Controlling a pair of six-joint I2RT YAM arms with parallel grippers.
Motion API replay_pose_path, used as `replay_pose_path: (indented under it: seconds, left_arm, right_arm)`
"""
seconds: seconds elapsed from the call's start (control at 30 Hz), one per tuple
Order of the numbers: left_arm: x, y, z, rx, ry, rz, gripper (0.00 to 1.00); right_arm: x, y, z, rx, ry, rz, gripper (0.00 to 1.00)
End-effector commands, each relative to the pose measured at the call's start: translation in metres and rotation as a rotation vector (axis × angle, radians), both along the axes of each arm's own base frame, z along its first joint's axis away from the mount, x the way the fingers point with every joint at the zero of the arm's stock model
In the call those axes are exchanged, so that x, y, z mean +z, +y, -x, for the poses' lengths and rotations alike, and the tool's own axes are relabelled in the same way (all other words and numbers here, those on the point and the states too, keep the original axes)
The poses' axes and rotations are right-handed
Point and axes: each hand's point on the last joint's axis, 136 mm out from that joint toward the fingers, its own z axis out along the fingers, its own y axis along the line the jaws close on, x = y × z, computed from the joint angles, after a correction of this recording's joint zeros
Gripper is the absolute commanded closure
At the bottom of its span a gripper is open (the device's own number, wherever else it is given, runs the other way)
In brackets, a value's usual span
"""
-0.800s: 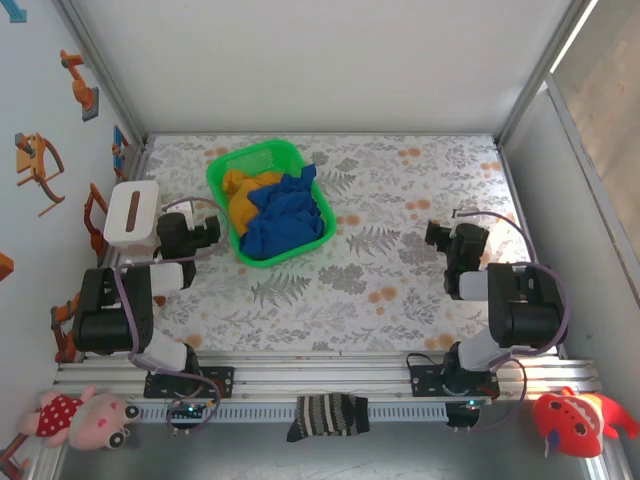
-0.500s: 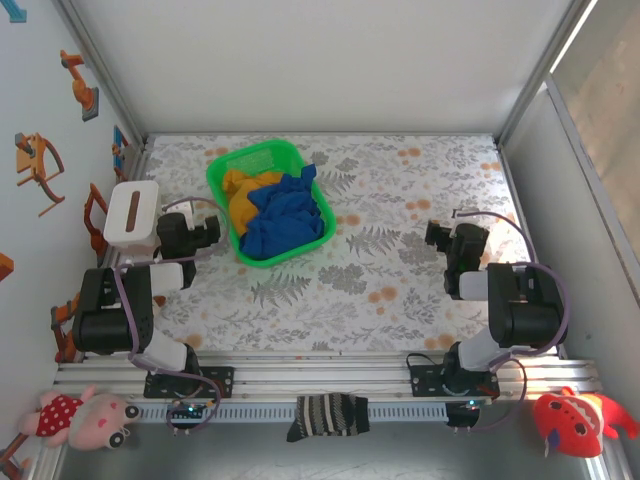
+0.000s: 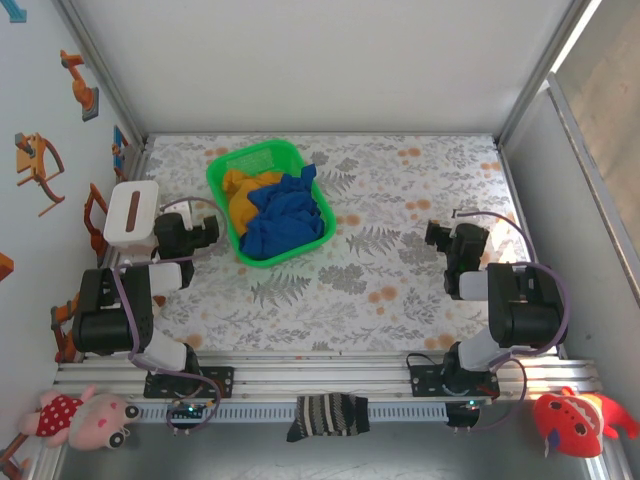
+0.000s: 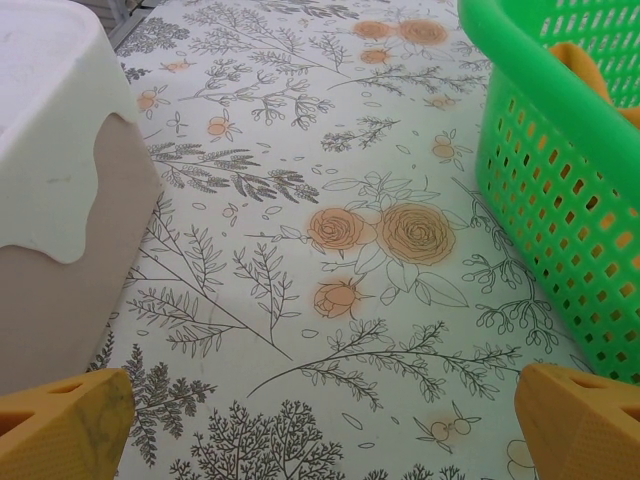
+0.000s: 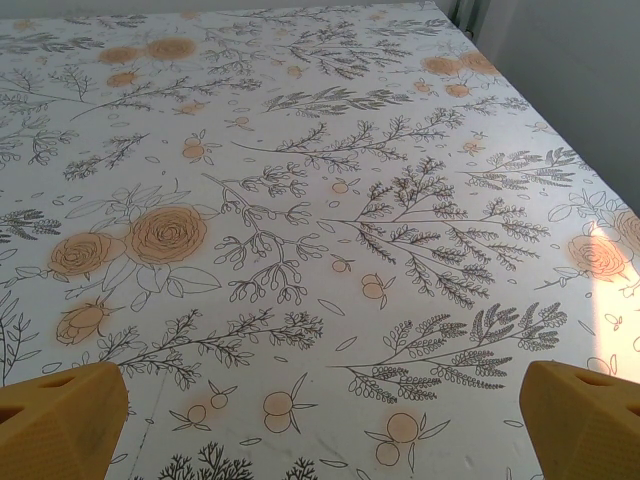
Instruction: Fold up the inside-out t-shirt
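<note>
Your left fingers [image 4: 62, 425] and right fingers [image 5: 60, 415] are spread wide, holding nothing. The shirt [image 3: 285, 215] lies crumpled in the basket [image 3: 258, 160] against the yellow garment [image 3: 238, 187]. Pinch blue cloth only, high on the heap, then lift it clear onto the surface [image 3: 400, 200] before flattening.
</note>
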Motion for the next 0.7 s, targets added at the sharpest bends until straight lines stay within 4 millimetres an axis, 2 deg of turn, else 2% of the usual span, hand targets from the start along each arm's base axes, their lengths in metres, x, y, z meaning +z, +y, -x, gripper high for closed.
replay_pose_path:
  seconds: [0.0, 0.3, 0.4, 0.47, 0.53, 0.63, 0.67]
  left_arm:
    - [0.009, -0.002, -0.004, -0.017, -0.025, 0.008, 0.03]
    - [0.009, -0.003, -0.004, -0.02, -0.026, 0.012, 0.03]
    - [0.01, -0.003, -0.003, -0.025, -0.034, 0.014, 0.03]
    - [0.015, 0.005, -0.004, 0.029, -0.012, 0.012, 0.03]
    - [0.025, 0.018, -0.008, 0.095, 0.038, 0.02, 0.03]
    - [0.053, 0.031, -0.011, 0.166, 0.041, 0.038, 0.03]
    - [0.063, 0.035, -0.012, 0.195, 0.048, 0.056, 0.03]
  right_arm:
    - [0.013, -0.002, -0.006, -0.022, -0.054, -0.006, 0.01]
    - [0.013, -0.002, -0.006, -0.021, -0.053, -0.005, 0.01]
    - [0.019, 0.014, -0.01, 0.068, -0.026, 0.009, 0.01]
    - [0.034, 0.018, -0.009, 0.049, -0.034, 0.069, 0.01]
    - [0.054, 0.031, -0.012, 0.086, 0.013, 0.105, 0.01]
    - [0.097, 0.025, -0.027, -0.048, -0.005, -0.064, 0.01]
    - [0.111, 0.032, -0.034, -0.041, 0.033, -0.13, 0.01]
